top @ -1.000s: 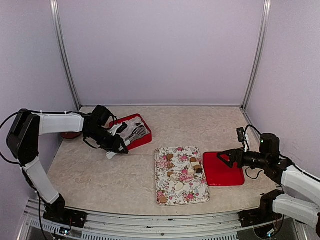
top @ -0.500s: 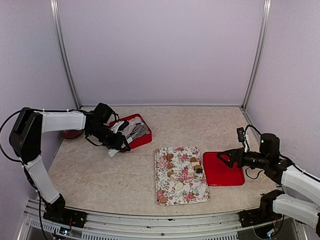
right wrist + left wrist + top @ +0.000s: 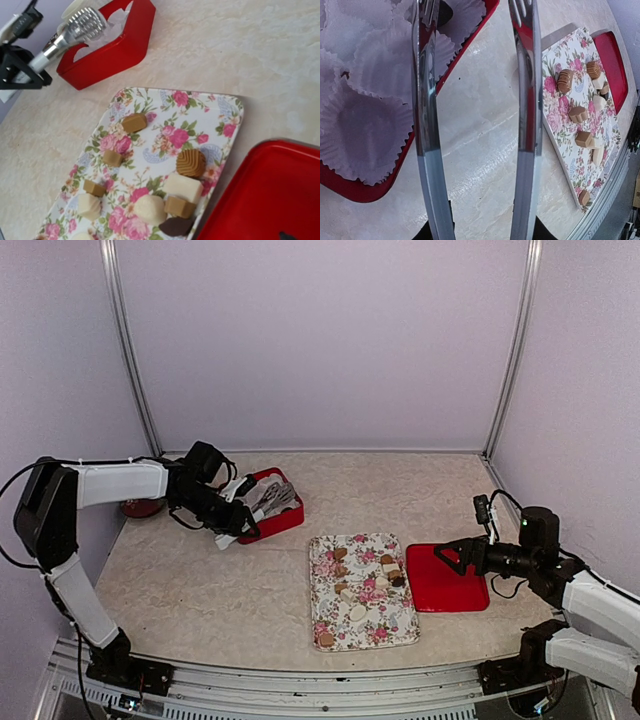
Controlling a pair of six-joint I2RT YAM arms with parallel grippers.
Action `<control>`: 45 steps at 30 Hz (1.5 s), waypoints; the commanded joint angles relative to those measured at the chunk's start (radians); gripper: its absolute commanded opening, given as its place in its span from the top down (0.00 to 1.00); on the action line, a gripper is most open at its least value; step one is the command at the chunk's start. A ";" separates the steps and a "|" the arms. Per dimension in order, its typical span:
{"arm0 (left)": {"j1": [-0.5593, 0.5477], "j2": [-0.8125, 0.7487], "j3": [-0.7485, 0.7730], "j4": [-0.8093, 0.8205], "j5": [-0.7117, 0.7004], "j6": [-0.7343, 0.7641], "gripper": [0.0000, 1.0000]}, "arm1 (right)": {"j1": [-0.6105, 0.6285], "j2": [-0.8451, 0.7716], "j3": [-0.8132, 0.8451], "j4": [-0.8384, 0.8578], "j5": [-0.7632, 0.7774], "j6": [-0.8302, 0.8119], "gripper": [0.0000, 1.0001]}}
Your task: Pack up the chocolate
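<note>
Several chocolate pieces [image 3: 365, 585], tan, cream-white and dark brown, lie on the floral tray [image 3: 330, 618] at centre. They also show in the left wrist view [image 3: 577, 114] and the right wrist view [image 3: 190, 162]. My left gripper [image 3: 238, 523] is shut on metal tongs [image 3: 272, 504], whose two arms [image 3: 525, 100] stand apart over the near edge of the red box [image 3: 288, 522]. The box holds white crinkled liner cups [image 3: 365, 125], one of which holds a dark brown chocolate. My right gripper [image 3: 447, 555] is open and empty, hovering over the flat red lid [image 3: 455, 590].
A dark red round object [image 3: 140, 508] sits at the table's left edge behind the left arm. Bare marbled table [image 3: 200, 590] lies between the red box and the floral tray. Walls close in the back and both sides.
My left gripper has shifted slightly back and to the right, carrying the tongs' tips further over the red box. The right arm has not moved.
</note>
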 commanded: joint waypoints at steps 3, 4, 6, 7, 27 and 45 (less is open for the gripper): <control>-0.021 -0.146 0.045 -0.021 -0.076 -0.008 0.61 | -0.018 -0.008 0.009 0.017 -0.003 -0.007 0.00; -0.031 -0.162 0.045 -0.031 -0.086 -0.010 0.61 | -0.017 -0.008 0.009 0.017 -0.003 -0.007 0.00; -0.062 -0.192 0.050 -0.058 -0.110 -0.011 0.61 | -0.017 -0.006 0.011 0.018 -0.006 -0.007 0.00; -0.084 -0.204 0.054 -0.075 -0.132 -0.008 0.60 | -0.018 -0.005 0.012 0.019 -0.006 -0.006 0.00; -0.654 -0.275 -0.145 -0.063 -0.400 -0.136 0.59 | -0.018 -0.020 0.010 0.007 -0.011 -0.003 0.00; -0.791 -0.070 -0.090 -0.056 -0.503 -0.138 0.60 | -0.017 -0.048 -0.001 -0.008 -0.006 -0.001 0.00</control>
